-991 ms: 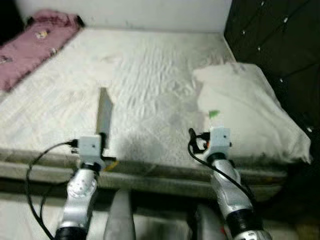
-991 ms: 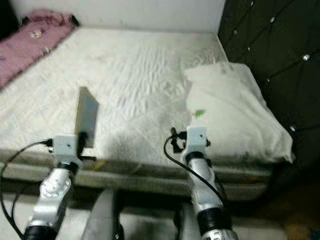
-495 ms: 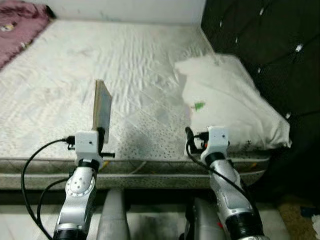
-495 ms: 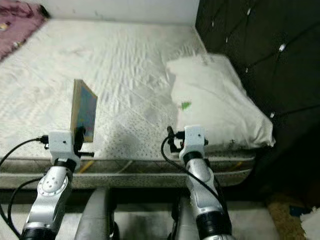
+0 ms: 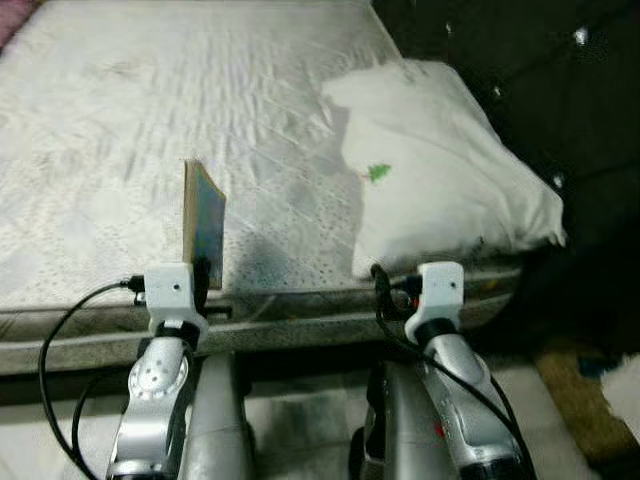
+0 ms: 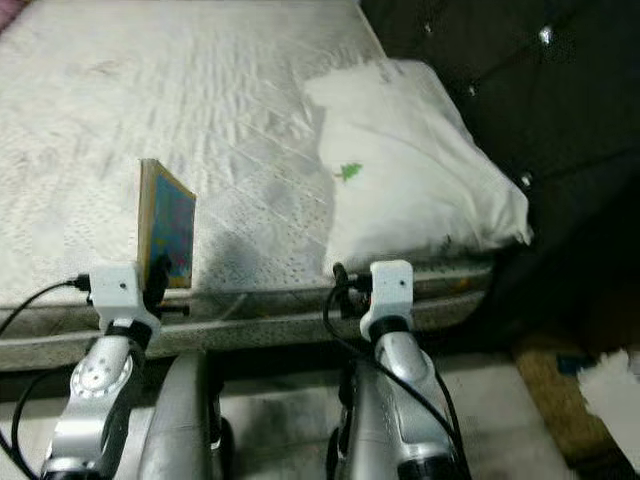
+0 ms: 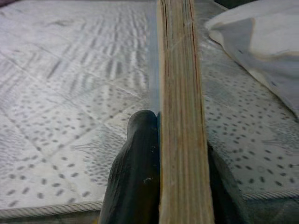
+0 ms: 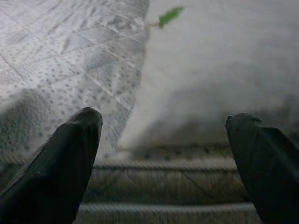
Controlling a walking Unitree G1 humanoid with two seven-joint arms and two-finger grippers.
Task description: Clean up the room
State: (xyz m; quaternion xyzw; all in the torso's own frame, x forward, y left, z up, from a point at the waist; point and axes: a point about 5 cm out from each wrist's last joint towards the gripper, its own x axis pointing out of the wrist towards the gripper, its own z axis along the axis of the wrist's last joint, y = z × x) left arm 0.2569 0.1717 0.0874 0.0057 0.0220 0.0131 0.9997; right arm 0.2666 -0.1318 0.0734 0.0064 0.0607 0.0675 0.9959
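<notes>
— What is your left gripper point(image 7: 180, 154) doing?

— It is pinching a book point(image 5: 203, 223) by its lower end. You see the book standing upright at centre left of the left eye frame, over the near edge of the mattress point(image 5: 150, 120). In the left wrist view its page edges run straight up the middle, with one black finger point(image 7: 133, 177) pressed against each side.

— And your right gripper point(image 8: 166, 154)?

— Its fingers are spread wide apart with nothing between them. You find the right arm at lower centre of the head frames, just in front of the mattress edge. Beyond the fingers lies a white pillow point(image 5: 440, 170) bearing a small green mark point(image 5: 378, 173).

— Where does the pillow sit?

— At the upper right of the frame, on the mattress, beside a dark tufted headboard point(image 5: 540, 70).

— Anything else?

— A white scrap point(image 6: 612, 392) lies on the floor at lower right.
</notes>
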